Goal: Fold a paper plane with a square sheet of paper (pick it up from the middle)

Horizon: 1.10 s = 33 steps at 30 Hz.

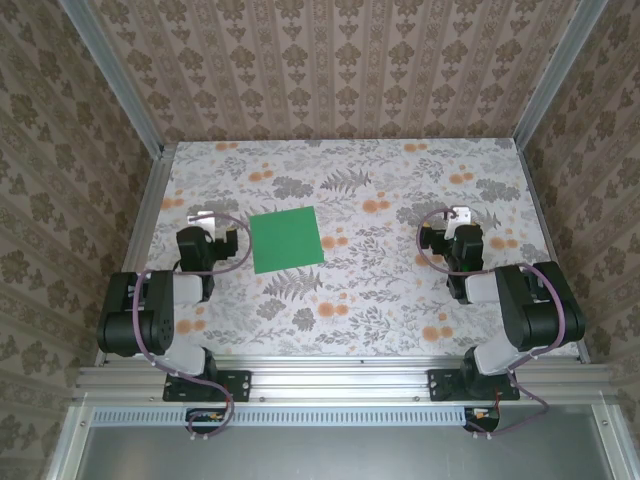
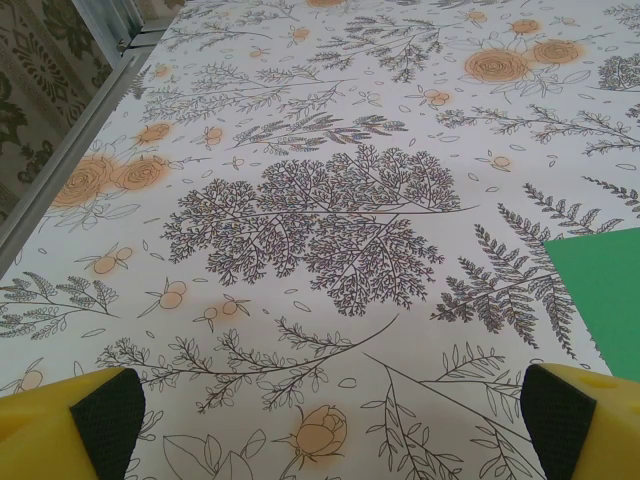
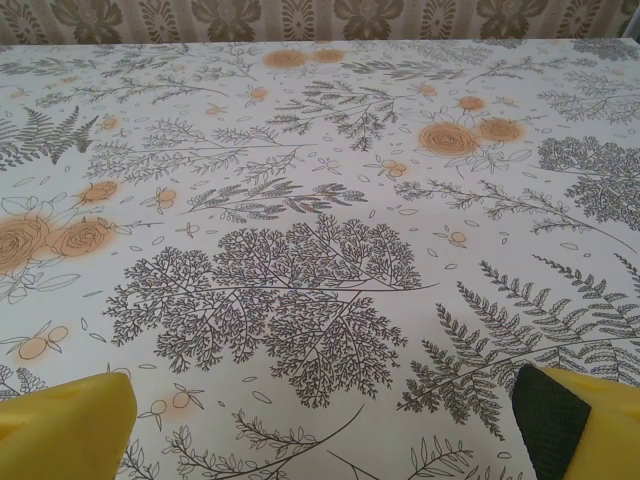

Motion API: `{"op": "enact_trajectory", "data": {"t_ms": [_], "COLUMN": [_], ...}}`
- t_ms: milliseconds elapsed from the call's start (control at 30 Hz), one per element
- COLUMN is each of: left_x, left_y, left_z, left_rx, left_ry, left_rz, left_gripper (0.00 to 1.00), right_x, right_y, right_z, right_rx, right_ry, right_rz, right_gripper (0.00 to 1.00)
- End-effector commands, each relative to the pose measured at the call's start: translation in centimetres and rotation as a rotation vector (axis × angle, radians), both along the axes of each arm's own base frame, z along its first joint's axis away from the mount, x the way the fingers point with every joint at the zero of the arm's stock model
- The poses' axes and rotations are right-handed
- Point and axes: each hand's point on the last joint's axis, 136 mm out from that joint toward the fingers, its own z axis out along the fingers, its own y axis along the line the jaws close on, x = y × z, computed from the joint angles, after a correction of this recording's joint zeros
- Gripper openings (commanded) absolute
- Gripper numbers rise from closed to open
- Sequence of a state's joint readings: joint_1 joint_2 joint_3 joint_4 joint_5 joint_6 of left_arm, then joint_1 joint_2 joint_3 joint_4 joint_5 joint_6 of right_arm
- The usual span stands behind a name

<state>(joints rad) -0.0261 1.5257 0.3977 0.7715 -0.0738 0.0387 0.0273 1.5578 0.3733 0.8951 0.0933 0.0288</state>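
The square sheet of paper [image 1: 287, 240] is bright green and lies flat and unfolded on the floral tablecloth, left of the table's middle. One corner of the sheet [image 2: 603, 290] reaches in at the right edge of the left wrist view. My left gripper [image 1: 207, 222] rests just left of the sheet, open, its yellow fingers [image 2: 70, 430] wide apart over bare cloth. My right gripper [image 1: 455, 222] sits far to the right of the sheet, also open, with nothing between its yellow fingers [image 3: 590, 425].
The floral tablecloth [image 1: 380, 290] covers the whole work surface. Aluminium rails [image 1: 145, 215] edge the table on the left, right and near side, and patterned walls [image 1: 340, 70] close in the back and sides.
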Motion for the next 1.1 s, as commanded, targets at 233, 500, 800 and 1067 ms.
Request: {"op": "enact_trajectory", "data": {"t_ms": [233,500,800,1067], "left_x": [0.9,0.9,0.9,1.6], "left_y": [-0.3,-0.3,-0.3,-0.9], "left_z": [1.6,1.6,1.6,3.1], "left_rx": [-0.007,-0.007,-0.008,-0.019], "left_ry": [-0.053,-0.053,-0.053,0.035], "left_rz": [-0.015,-0.014,-0.014,-0.054], "left_gripper": [1.00,1.00,1.00,1.00], "right_x": [0.8,-0.4,-0.1,-0.5], "right_y": [0.3,2.1,1.4,1.9], "right_z": [1.6,2.3,2.1,2.7], "right_rx": [0.011,0.008,0.009,0.000], "right_ry": [-0.058,-0.135,-0.114,-0.132], "right_rz": [0.026,0.136,0.093,0.120], "right_gripper": [1.00,1.00,1.00,1.00]}}
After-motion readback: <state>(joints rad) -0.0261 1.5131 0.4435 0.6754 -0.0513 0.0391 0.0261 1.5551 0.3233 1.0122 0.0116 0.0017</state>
